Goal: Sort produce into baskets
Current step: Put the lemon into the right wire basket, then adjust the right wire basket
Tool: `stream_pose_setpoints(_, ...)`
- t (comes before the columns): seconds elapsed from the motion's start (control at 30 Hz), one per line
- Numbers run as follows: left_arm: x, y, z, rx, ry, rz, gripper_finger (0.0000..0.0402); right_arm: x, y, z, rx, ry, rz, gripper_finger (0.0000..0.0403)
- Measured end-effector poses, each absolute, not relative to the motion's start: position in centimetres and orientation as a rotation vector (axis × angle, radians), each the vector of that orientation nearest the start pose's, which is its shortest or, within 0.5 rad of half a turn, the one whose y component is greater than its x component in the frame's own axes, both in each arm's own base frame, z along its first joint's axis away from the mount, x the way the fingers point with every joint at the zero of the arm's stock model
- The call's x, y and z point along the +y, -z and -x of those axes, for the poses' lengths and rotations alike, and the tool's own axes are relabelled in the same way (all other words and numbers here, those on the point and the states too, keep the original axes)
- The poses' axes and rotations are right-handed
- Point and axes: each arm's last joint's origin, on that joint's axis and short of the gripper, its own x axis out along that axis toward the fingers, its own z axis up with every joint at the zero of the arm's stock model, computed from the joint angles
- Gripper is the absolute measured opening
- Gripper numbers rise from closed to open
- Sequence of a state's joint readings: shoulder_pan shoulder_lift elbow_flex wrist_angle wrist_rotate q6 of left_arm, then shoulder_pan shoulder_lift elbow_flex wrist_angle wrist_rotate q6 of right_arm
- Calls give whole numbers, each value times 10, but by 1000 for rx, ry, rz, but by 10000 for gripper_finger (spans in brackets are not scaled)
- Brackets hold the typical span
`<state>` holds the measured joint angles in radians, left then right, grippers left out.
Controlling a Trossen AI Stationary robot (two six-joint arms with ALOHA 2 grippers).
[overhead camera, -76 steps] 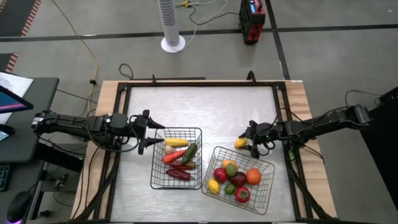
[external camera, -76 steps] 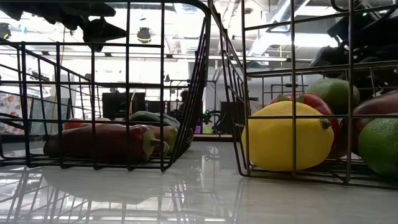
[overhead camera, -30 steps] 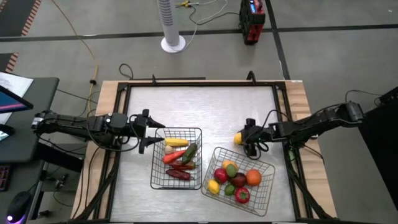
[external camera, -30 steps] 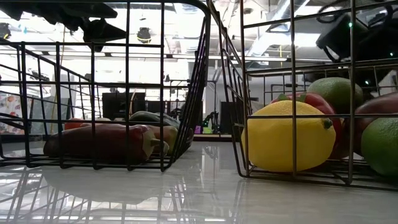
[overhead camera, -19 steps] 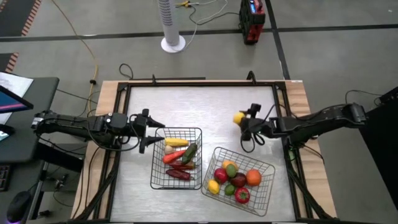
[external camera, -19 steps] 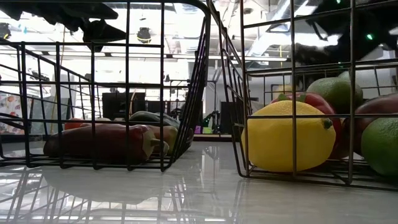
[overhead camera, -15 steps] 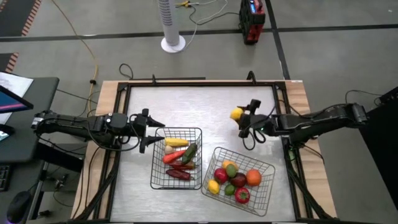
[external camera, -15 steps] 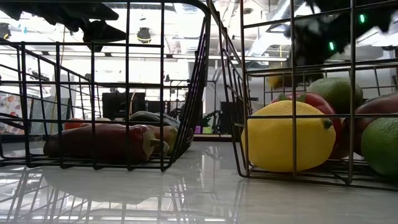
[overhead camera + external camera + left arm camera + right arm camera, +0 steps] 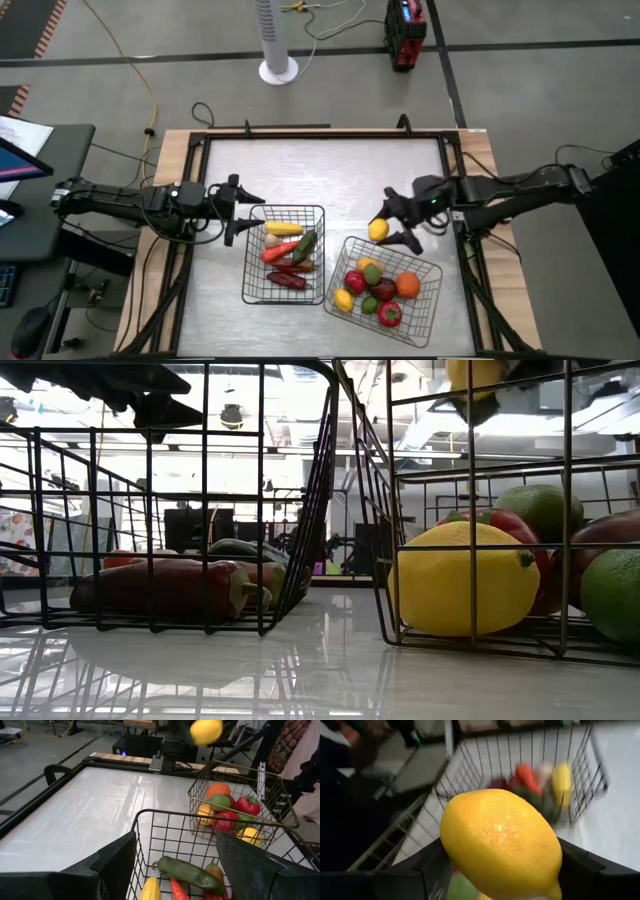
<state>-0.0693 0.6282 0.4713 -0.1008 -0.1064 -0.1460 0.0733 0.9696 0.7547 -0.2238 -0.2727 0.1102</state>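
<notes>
My right gripper is shut on a yellow lemon, held in the air just beyond the far left corner of the right wire basket. That basket holds round red, green, orange and yellow produce. The left wire basket holds long pieces: corn, a green chili pepper, carrot and maroon ones. My left gripper is open and empty at the left basket's far left corner. The lemon also shows high up in the low view and in the left wrist view. My right gripper pinches the lemon's two opposite sides between its two fingers. The fingers come roughly level from the table's right. The lemon is lifted clear of the table and of the basket.
A black raised frame runs around the table top. Bare table lies beyond both baskets toward the far edge. A white fan stand and a red device are on the floor behind the table.
My right gripper, holding the lemon, has swung toward the far edge, then come back toward the near edge and the right basket's far left corner. It has risen and turned so its fingers point toward the table's left. The lemon stays in the hold.
</notes>
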Motion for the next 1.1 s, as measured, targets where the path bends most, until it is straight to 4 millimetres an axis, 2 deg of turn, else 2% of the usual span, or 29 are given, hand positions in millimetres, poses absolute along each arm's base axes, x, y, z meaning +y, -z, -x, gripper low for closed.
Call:
stream_pose_setpoints(0.2,-7,-255,-151,253,-60,120,263,36,-264,-222,613,-319,-237,344)
stream_pose_setpoints(0.4,-7,-255,-151,253,-62,129,263,44,-258,-226,658,-336,-255,378)
stream_pose_setpoints(0.53,-7,-255,-151,252,-62,146,263,37,-263,-222,708,-244,-247,377)
stream_pose_setpoints(0.67,-7,-255,-151,252,-64,146,263,22,-251,-219,793,-43,-209,368)
stream_pose_setpoints(0.8,-7,-255,-151,251,-64,146,263,14,-238,-218,888,-95,-307,360)
stream_pose_setpoints(0.9,-7,-255,-151,253,-64,145,263,17,-243,-217,894,-152,-381,351)
stream_pose_setpoints(1.1,-7,-255,-151,252,-63,131,263,37,-254,-205,1057,-136,-434,324)
